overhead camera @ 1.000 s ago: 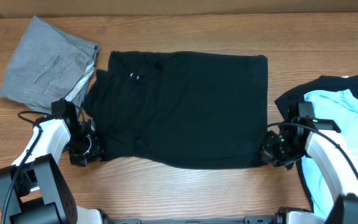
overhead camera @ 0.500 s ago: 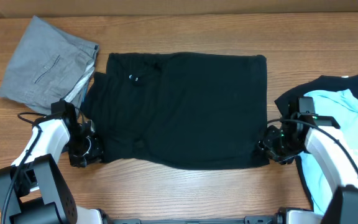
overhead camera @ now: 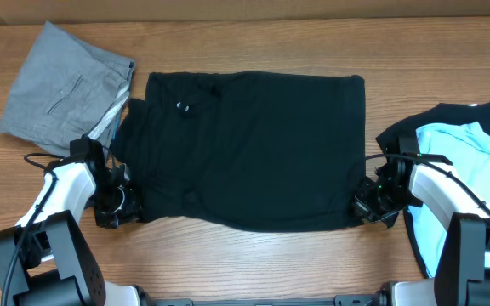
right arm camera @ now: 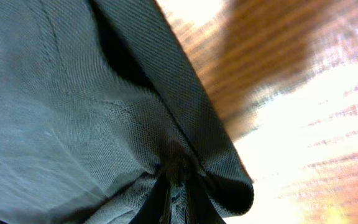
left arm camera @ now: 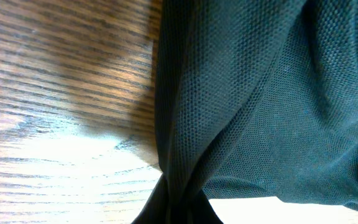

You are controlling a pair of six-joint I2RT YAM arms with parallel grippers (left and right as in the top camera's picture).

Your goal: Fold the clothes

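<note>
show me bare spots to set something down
Bare table: the near strip below the black shirt, between left gripper and right gripper; the far gap between shirt and light blue tee. Crowded between grey trousers and the shirt.

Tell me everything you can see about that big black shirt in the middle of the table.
The black shirt lies flat on the wooden table, spread into a rough rectangle. It looks like soft, fine-knit fabric, slightly wrinkled, with a small white logo near its upper left. The left pincer and the right pincer are each shut on one of its near corners, bunching the cloth there.
</note>
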